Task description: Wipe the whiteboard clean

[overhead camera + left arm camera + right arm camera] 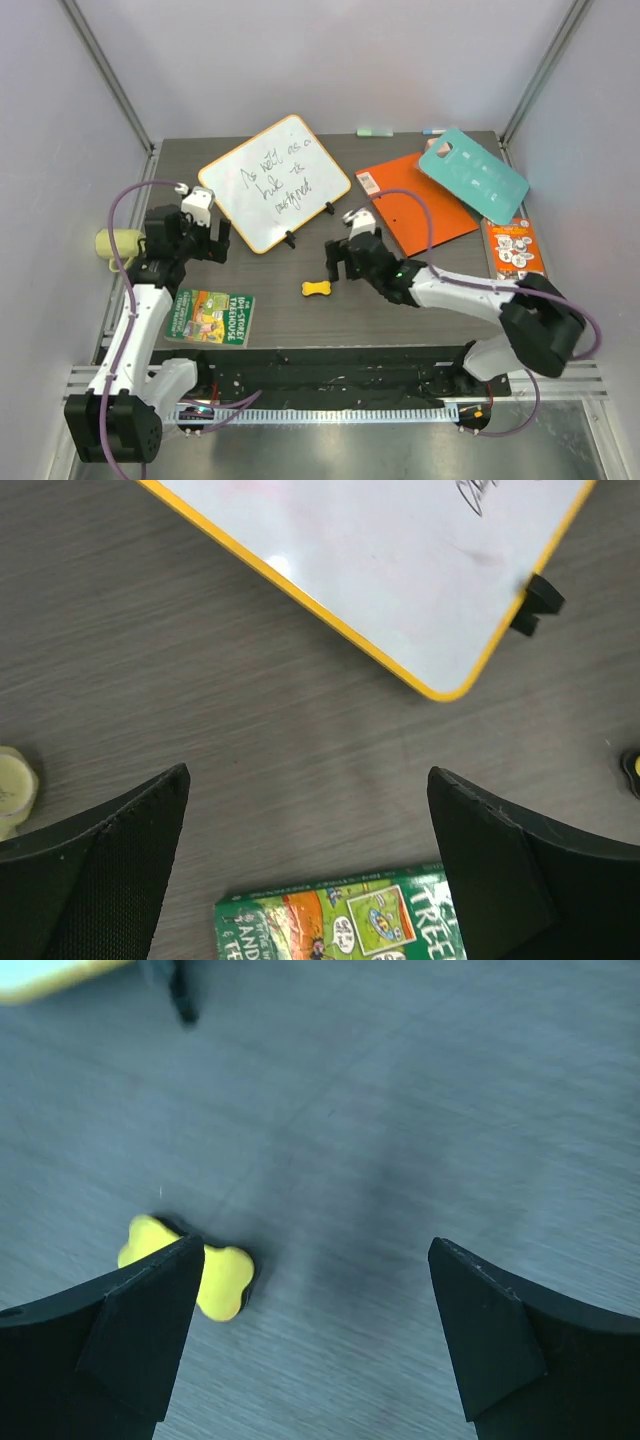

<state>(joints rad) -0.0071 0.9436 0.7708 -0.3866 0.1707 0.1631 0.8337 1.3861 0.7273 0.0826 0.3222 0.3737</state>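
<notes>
A roughly square white whiteboard with rounded corners and a thin orange-yellow rim (273, 182) lies flat on the back-left part of the dark wood-grain desk (400, 310), turned at an angle, with black handwriting across it and two small black clips (291, 240) on its near right edge. The left jaws stand spread wide and hold nothing, over bare desk just beside the whiteboard's near corner (440, 685) and apart from it, with a green illustrated book (350, 920) lying nearer the arm's base. The right jaws are also spread wide and empty, near the middle of the desk; a small yellow bone-shaped piece (215, 1275) lies just beside one finger, partly hidden behind it in the blurred wrist view. A flat orange book (415, 205) lies to the right of the whiteboard, with a teal card (472, 175) overlapping its far right corner. A pale yellow mug (117, 243) sits at the desk's left edge.
</notes>
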